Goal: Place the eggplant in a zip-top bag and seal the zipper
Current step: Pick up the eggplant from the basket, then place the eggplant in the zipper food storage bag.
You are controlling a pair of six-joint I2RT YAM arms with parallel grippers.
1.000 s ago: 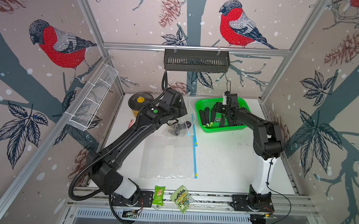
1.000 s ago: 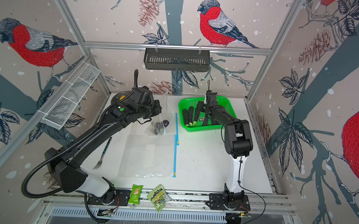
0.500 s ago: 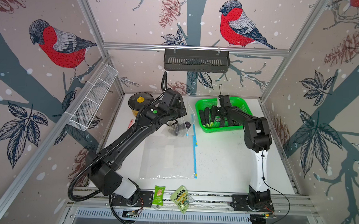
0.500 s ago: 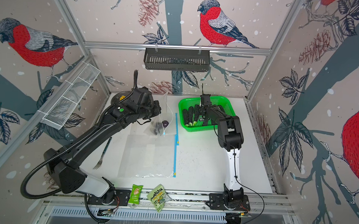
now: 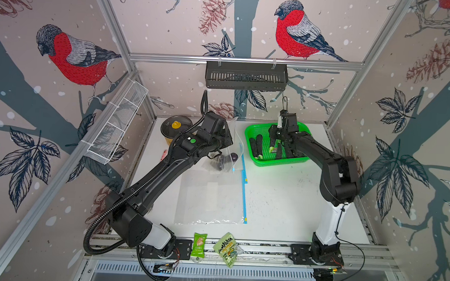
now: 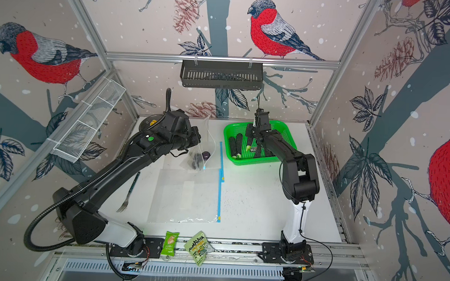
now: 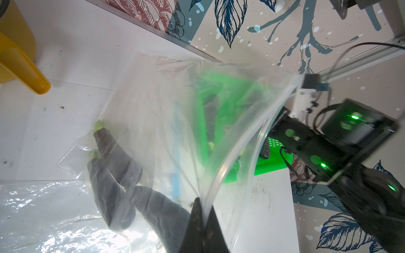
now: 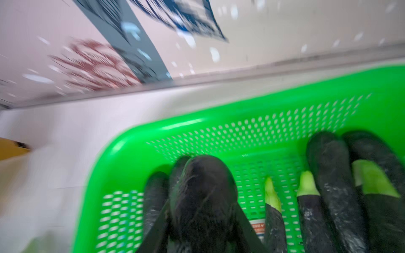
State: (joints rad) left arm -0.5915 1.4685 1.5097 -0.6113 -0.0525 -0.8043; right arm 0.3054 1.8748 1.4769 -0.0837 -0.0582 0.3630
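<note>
In the green basket (image 5: 278, 163) at the far right loose eggplants (image 5: 256, 146) are laid, and one eggplant (image 8: 201, 175) there is clamped between the jaws of the right gripper (image 8: 202, 204). Just left of it the zip-top bag (image 7: 153, 98), with bagged eggplants (image 7: 116, 175) inside, is held up at its rim by the closed left gripper (image 7: 201, 211). A flat bag (image 5: 210, 198) is spread nearer, and a yellow pot (image 5: 175, 128) is placed far left.

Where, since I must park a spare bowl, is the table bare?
Bare: the table between the flat bag, the basket and the right arm. Crowded: back left, where the left gripper holds a second bag beside the pot; the basket holds eggplants.
</note>
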